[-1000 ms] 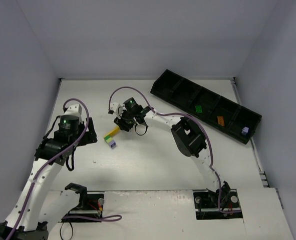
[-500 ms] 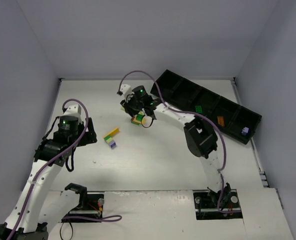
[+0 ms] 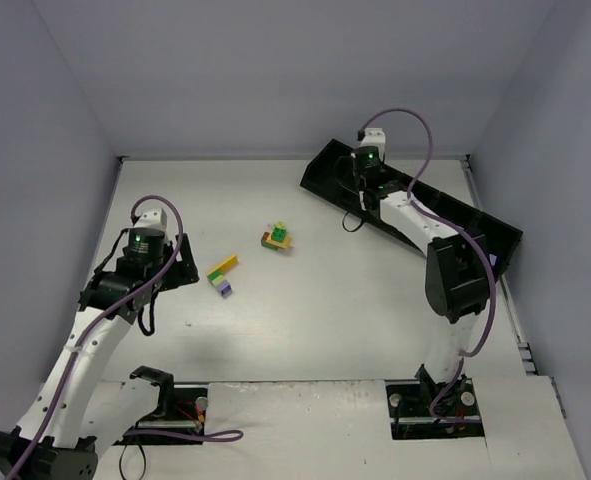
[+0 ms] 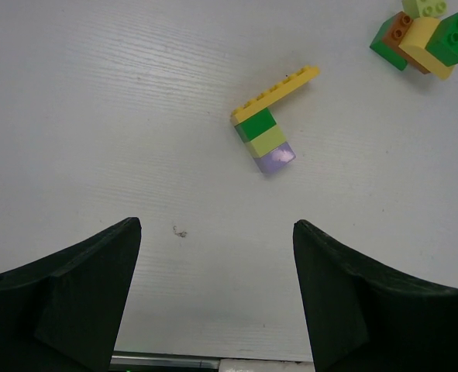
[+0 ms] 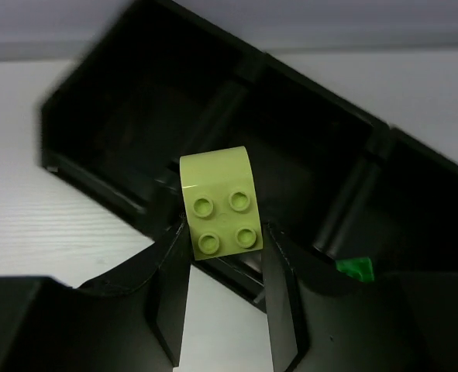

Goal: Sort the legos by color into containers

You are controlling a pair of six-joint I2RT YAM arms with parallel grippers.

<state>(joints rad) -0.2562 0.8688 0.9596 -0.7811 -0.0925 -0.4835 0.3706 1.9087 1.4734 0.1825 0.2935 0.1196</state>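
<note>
Gripping a lime brick [image 5: 218, 203] between its two fingers, our right gripper [image 5: 222, 246] hangs above the black tray [image 3: 507, 250], near the tray's left end. We cannot tell which compartment lies under it. Farther along the tray we see a green brick [image 3: 396, 216], an orange brick [image 3: 440, 240] and a lilac brick [image 3: 489, 262], each in its own compartment. Our left gripper [image 4: 217, 298] hovers over the white table [image 3: 305, 320] with its fingers spread apart and nothing between them. Ahead of it lies a joined stack [image 4: 266, 132]: a thin yellow plate [image 4: 275, 94] touching a dark green piece, then a lime one, then a lilac one, all in a row. Well apart from that, nearer the tray, sits a small clump [image 3: 276, 238] of green, yellow, orange-brown and lime bricks pressed together.
</note>
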